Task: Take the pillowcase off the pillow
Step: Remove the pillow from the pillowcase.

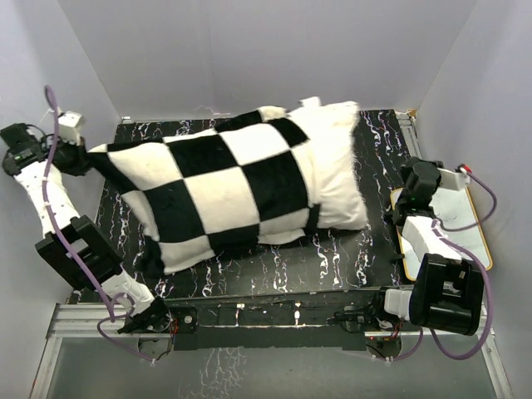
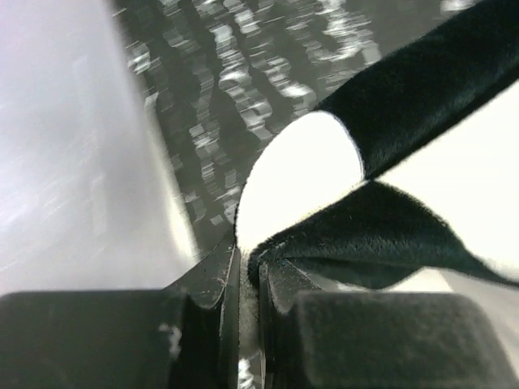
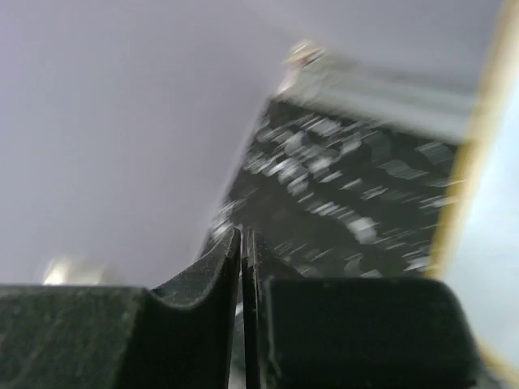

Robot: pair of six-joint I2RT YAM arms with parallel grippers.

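Pillowcase [image 1: 216, 191]: lies diagonally across the black marbled table [image 1: 332, 258], checkered squares facing up, and covers the left and middle of the pillow [image 1: 337, 166]. The pillow's off-white right end sticks out of the case's open edge, toward the far right of the table.

Left gripper [image 2: 247, 259]: at the far left corner of the case, close to the side wall. Jaws nearly pressed together. In the left wrist view a fold of black plush runs into the narrow gap between them, with a strip of white fuzz showing lower in the gap. Reads as a pinch on the pillowcase corner. From above, the fabric there is drawn out to a point at the gripper.

Right gripper [image 3: 243, 235]: jaws pressed together, only a hairline slit between them and nothing in it. It touches neither case nor pillow and sits over the table's right side, beside the yellow-rimmed tray [image 1: 482, 241], apart from the pillow's exposed end. The right wrist view is blurred; only the marbled surface and the tray rim can be made out.
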